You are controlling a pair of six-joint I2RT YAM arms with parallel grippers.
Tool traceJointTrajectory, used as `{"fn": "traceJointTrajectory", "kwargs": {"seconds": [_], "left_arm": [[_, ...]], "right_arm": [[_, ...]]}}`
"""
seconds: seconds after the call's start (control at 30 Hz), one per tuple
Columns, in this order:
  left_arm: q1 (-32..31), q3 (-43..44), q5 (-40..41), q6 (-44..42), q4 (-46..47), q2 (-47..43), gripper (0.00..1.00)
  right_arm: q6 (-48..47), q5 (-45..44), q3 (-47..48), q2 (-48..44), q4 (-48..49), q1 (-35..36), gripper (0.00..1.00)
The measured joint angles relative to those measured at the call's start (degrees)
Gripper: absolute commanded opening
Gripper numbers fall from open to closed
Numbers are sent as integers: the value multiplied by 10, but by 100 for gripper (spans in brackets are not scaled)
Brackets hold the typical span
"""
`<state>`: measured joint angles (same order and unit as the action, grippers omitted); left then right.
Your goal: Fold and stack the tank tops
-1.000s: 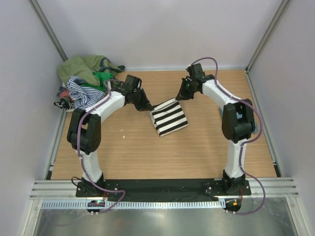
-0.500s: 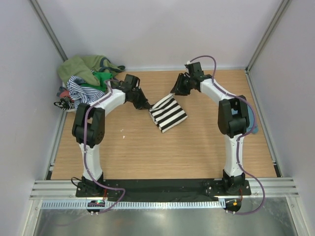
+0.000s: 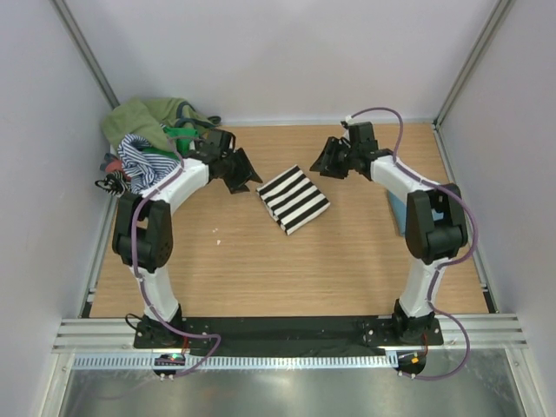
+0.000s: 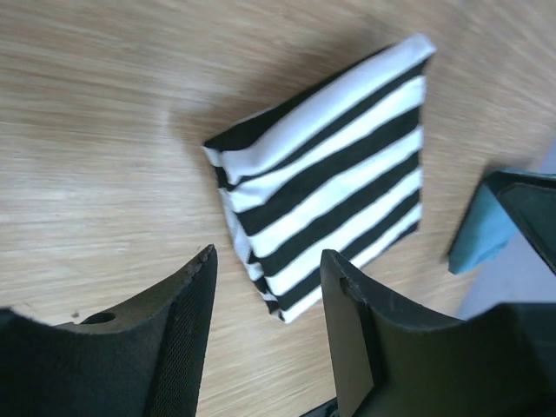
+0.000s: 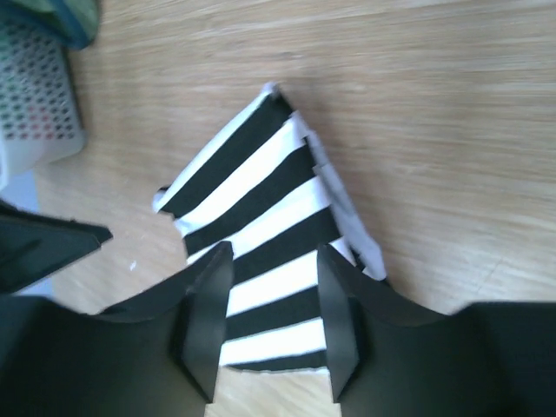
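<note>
Striped tank top point(image 3: 294, 201) folded into small rectangle, lying flat mid-table point(image 3: 261, 269), between both grippers. Left gripper point(image 3: 241, 172) just beside its back-left corner, fingers spread, nothing between them. Right gripper point(image 3: 328, 160) near its back-right corner, fingers likewise apart, empty. Neither touches cloth in overhead view. Heap of tank tops point(image 3: 152, 139) in back-left corner: olive, green, thin navy stripes. Teal tank top point(image 3: 396, 211) near right edge, mostly hidden behind right arm point(image 3: 432, 228).
</note>
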<state>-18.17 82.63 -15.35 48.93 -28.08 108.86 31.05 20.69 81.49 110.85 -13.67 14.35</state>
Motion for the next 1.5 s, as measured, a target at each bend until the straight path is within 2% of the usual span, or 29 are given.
{"fn": "traceJointTrajectory", "kwargs": {"seconds": [0.03,0.07,0.13,0.17,0.23,0.27,0.37,0.67,0.73,0.77,0.83,0.9,1.03,1.13,1.17,1.27,1.4,1.5], "left_arm": [[-2,0,2,-2,0,-13,51],[-6,0,2,-4,2,-25,48],[-14,5,1,-8,3,-37,45],[-21,13,-3,-10,4,-36,40],[-34,30,-14,-11,6,-26,33],[-40,39,-21,-11,7,-17,26],[-53,59,-42,-9,22,20,19],[-36,126,-59,-7,24,191,14],[-28,144,-82,-5,21,208,19],[-27,148,-82,-10,20,208,26],[-25,154,-78,-18,21,204,35],[-25,155,-76,-28,21,197,43],[-32,146,-65,-46,21,159,45],[-49,105,-52,-54,29,96,42],[-57,90,-49,-54,30,74,40],[-94,26,-42,-43,62,-3,32],[-135,-69,-42,-13,118,-69,27],[-148,-123,-40,9,155,-76,24]], "right_arm": [[-1,8,-13,-19,5,-1,41],[-2,18,-25,-37,12,-2,31],[0,43,-47,-66,34,-2,22],[3,57,-57,-76,43,-2,15],[9,85,-75,-84,64,-2,11],[14,101,-88,-85,75,-2,8],[31,141,-136,-81,108,-2,5],[107,191,-249,16,230,-23,2],[117,205,-260,20,246,-29,4],[116,200,-262,14,247,-30,6],[109,190,-264,6,244,-30,10],[100,179,-269,-8,233,-30,19],[79,158,-278,-56,196,-28,23],[63,150,-268,-87,170,-28,17],[60,150,-255,-90,161,-28,12],[60,156,-200,-79,148,-28,5],[75,172,-109,-40,153,-28,2],[99,185,-54,7,176,-28,1]]}}
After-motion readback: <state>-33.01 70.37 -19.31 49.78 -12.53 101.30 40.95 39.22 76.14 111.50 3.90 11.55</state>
